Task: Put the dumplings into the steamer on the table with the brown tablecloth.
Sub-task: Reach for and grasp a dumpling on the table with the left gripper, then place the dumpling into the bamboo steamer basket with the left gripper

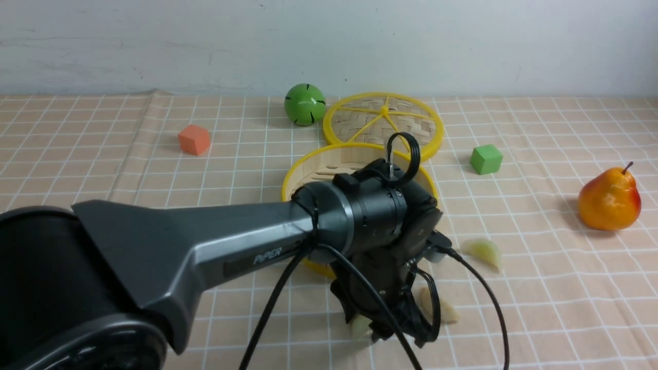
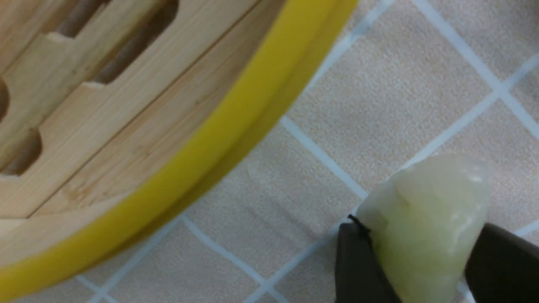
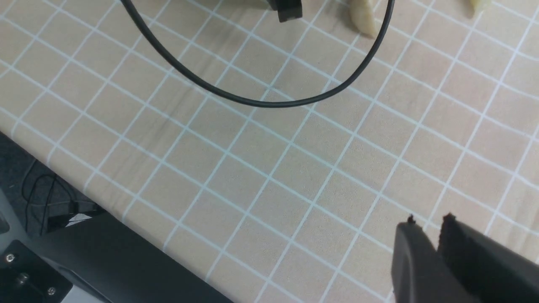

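Here, the left gripper (image 2: 421, 248) has its two dark fingers open around a pale green dumpling (image 2: 425, 198), one on each side and not yet closed on it. This dumpling sits over the brown tablecloth (image 2: 379, 84), just beside the near yellow rim of the steamer (image 2: 210, 143) and outside it. Whether it is lifted off the cloth cannot be told. The right gripper (image 3: 429, 223) hangs above bare cloth near the cloth's front edge. Its fingers are almost pressed together, with only a thin slit between the tips, and they grip nothing.

The steamer stands at the centre of the cloth, largely hidden behind the left arm (image 1: 205, 241). The part of its floor that shows is bamboo slats. A flat woven disc (image 1: 383, 121) lies just behind it. A second dumpling (image 1: 448, 312) lies on the cloth just right of the left gripper, and a third dumpling (image 1: 484, 252) lies farther right, both outside the steamer.

The left arm reaches from the lower left across to the centre, with its wrist bent downward at the steamer's near edge. Farther back on the cloth sit a green ball (image 1: 305, 104), an orange cube (image 1: 194, 139), a green cube (image 1: 486, 159) and a pear (image 1: 609, 198).
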{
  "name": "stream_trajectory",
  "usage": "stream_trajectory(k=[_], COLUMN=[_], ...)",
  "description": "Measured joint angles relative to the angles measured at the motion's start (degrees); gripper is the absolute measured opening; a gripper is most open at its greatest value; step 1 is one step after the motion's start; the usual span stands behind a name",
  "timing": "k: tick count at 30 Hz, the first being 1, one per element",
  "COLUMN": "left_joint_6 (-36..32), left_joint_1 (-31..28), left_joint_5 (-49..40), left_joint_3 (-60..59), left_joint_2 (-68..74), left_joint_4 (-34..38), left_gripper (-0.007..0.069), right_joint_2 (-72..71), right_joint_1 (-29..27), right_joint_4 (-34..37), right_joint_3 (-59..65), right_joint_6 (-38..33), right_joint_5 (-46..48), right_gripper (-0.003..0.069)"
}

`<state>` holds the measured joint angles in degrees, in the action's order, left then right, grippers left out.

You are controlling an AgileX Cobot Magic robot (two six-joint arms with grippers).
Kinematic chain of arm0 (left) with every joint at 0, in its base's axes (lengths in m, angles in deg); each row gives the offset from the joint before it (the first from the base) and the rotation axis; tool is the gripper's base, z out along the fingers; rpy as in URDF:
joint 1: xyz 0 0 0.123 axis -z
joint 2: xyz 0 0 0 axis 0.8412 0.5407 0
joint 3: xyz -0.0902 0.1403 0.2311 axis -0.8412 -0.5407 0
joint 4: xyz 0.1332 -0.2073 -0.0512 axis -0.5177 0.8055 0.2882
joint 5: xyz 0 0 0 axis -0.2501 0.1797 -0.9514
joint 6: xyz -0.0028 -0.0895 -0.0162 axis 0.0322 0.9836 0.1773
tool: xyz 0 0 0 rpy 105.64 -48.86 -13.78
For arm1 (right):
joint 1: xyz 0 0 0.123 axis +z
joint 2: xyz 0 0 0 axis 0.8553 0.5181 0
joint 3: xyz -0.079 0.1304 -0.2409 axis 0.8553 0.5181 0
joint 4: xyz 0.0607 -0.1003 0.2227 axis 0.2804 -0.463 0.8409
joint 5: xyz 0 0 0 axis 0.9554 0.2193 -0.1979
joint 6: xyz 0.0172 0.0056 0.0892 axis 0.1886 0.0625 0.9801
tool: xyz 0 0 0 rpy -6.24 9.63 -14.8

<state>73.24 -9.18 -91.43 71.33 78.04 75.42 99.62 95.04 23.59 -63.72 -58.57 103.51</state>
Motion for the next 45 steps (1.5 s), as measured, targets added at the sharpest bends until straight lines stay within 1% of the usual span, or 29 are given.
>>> stream_trajectory(k=[1,3,5,9,10,13,16,18,20,22,23,25,28,33,38,41,42,44,45], left_joint_6=[0.06,0.19,0.19,0.55,1.08,1.95,2.40,3.22,4.94,6.34,7.83,9.36,11.09,12.10,12.23,12.23,12.23,12.23,12.23], left_joint_1=[0.00,0.06,0.17,0.17,0.17,0.08,-0.22,-1.02,-2.98,-5.38,-8.00,-11.09,-14.14,-15.93,-15.99,-15.99,-15.99,-15.99,-15.99], left_joint_5=[-0.10,-0.68,-1.13,-2.98,-4.95,-8.85,-9.96,-9.63,-8.93,-8.67,-8.08,-6.61,-4.60,-2.45,0.00,0.69,0.68,0.39,0.21], left_joint_3=[0.10,0.28,0.36,0.96,2.06,6.42,12.73,17.87,22.68,25.48,27.97,29.65,30.18,30.18,30.18,30.18,30.18,30.18,30.18], left_joint_2=[0.02,0.17,0.17,-0.03,-0.21,-1.68,-3.95,-4.77,-4.89,-4.48,-3.50,-1.70,1.75,7.52,11.65,12.28,12.35,12.29,12.17], left_joint_4=[0.00,0.06,-0.09,-0.77,-1.02,-1.28,-1.89,-2.06,-1.85,-1.46,-0.69,0.62,1.60,1.85,0.24,0.04,-0.18,-0.62,-0.62], left_gripper=[0.0325,0.0258,0.0231,0.0235,0.0235,0.0235,0.0235,0.0235,0.0235,0.0235,0.0235,0.0235,0.0235,0.0235,0.0235,0.0248,0.0263,0.0340,0.0353], right_joint_2=[0.00,0.00,0.00,0.00,0.00,0.00,0.00,0.00,0.00,0.00,0.00,0.00,0.00,0.00,0.00,0.00,0.00,0.00,0.00], right_joint_1=[0.00,0.00,0.00,0.00,0.00,0.00,0.00,0.00,0.00,0.00,0.00,0.00,0.00,0.00,0.00,0.00,0.00,0.00,0.00], right_joint_4=[0.00,0.00,0.00,-0.17,-0.17,-0.17,-0.17,-0.17,-0.17,-0.17,-0.17,-0.17,-0.36,-0.43,-0.32,0.06,0.22,0.49,0.48], right_joint_3=[0.00,0.00,0.00,0.00,0.00,0.00,0.00,0.00,0.00,0.00,0.00,0.00,0.00,0.00,0.00,0.00,0.00,0.00,0.00], right_joint_6=[0.00,0.00,0.00,0.00,0.00,0.00,0.00,0.00,0.00,0.00,0.00,0.00,0.00,0.00,0.21,1.20,1.34,1.47,1.51], right_joint_5=[0.00,0.00,0.00,-0.22,-0.58,-2.01,-3.36,-3.73,-4.01,-4.03,-4.03,-4.03,-4.03,-2.97,-1.22,-0.96,-0.89,-0.84,-0.84], right_gripper=[0.0096,0.0096,0.0096,0.0096,0.0097,0.0099,0.0102,0.0105,0.0105,0.0105,0.0105,0.0105,0.0105,0.0108,0.0113,0.0115,0.0115,0.0115,0.0115])
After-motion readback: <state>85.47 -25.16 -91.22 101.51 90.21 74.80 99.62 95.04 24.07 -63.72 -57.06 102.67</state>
